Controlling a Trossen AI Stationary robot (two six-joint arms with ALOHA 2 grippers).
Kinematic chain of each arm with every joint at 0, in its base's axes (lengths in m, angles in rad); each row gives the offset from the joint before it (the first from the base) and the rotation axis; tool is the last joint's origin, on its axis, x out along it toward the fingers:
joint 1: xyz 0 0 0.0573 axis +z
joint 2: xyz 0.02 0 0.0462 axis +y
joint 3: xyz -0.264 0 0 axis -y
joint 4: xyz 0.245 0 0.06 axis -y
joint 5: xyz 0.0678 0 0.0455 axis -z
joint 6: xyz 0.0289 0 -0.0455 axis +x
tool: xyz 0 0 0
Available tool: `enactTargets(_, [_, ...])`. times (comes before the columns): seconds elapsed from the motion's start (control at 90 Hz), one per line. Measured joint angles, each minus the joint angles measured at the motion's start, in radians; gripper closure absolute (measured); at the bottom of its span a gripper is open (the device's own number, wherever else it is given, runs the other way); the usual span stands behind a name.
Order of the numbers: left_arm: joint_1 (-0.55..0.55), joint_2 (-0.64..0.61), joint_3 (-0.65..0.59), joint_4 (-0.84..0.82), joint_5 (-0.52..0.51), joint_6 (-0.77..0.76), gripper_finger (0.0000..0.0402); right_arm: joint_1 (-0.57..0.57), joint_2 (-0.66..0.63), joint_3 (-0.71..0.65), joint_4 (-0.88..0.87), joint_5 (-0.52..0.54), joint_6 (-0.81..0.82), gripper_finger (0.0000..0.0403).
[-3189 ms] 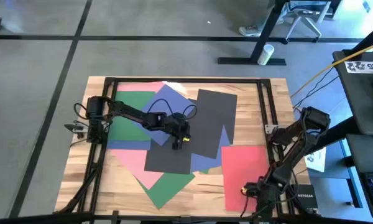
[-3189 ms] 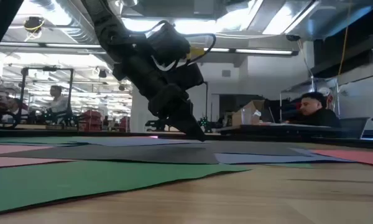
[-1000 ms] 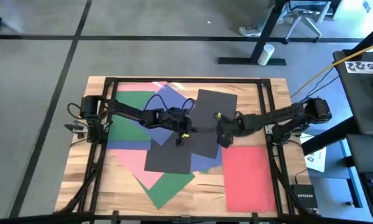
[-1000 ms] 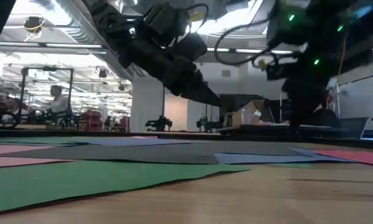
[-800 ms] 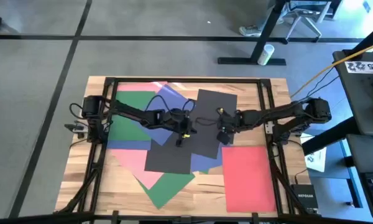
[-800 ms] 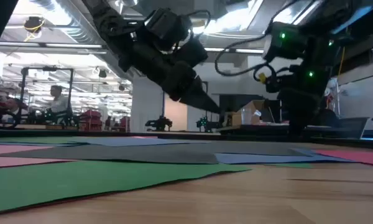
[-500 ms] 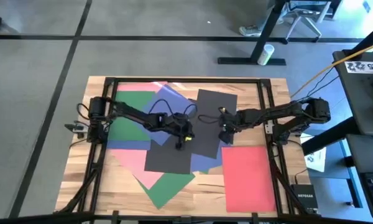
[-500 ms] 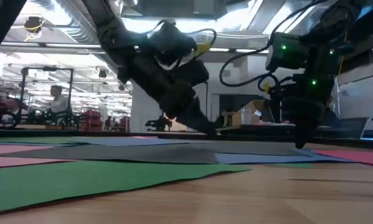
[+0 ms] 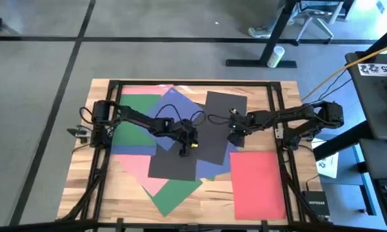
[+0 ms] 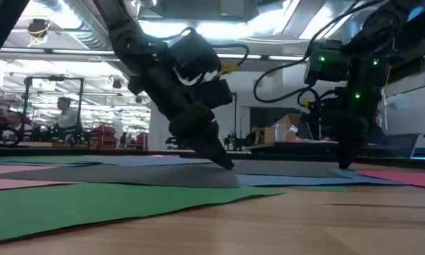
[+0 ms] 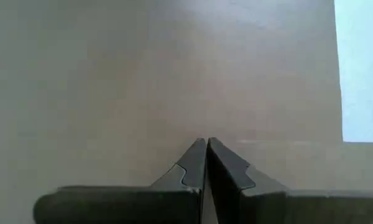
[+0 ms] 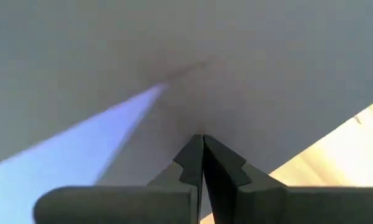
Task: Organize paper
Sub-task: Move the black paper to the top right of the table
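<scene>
In the high view the stacked black construction-paper sheets (image 9: 200,138) cover parts of the blue sheets (image 9: 171,109), the pink sheet (image 9: 138,169) and the green sheet (image 9: 174,192). Each wrist view shows blurred paper and gripper fingers. The wooden tabletop (image 9: 213,196) is cut off at the picture's bottom edge.

**Where my four cameras are sitting**

I'm looking down at a slant from overhead, taking in most of the tabletop (image 9: 258,193) and the floor around it. My low camera is sitting at tabletop level, facing across the paper (image 10: 92,202) into the room behind. Both views are sharing that paper spread and both arms. Each wrist camera is pressing in very close, looking past its own closed end effector: left (image 11: 206,144), right (image 12: 202,140).
</scene>
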State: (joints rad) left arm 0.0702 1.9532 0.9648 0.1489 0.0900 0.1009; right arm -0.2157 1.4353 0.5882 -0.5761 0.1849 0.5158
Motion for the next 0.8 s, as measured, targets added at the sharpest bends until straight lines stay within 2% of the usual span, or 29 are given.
enactTargets(0.367, [-0.018, -0.035, -0.011, -0.063, 0.0, -0.02, 0.0402, -0.046, -0.017, 0.008, -0.046, 0.09, 0.01, 0.0403])
enactTargets(0.5, [-0.019, -0.075, -0.016, -0.081, 0.001, -0.022, 0.0402, -0.023, -0.079, 0.039, -0.02, 0.077, 0.002, 0.0403])
enactTargets(0.633, [-0.014, -0.117, -0.011, -0.028, 0.0, -0.001, 0.0402, 0.018, -0.134, 0.051, 0.006, 0.013, -0.001, 0.0403])
enactTargets(0.8, [0.004, -0.119, -0.01, 0.021, -0.007, 0.028, 0.0402, 0.077, -0.125, 0.053, 0.025, -0.022, 0.017, 0.0403])
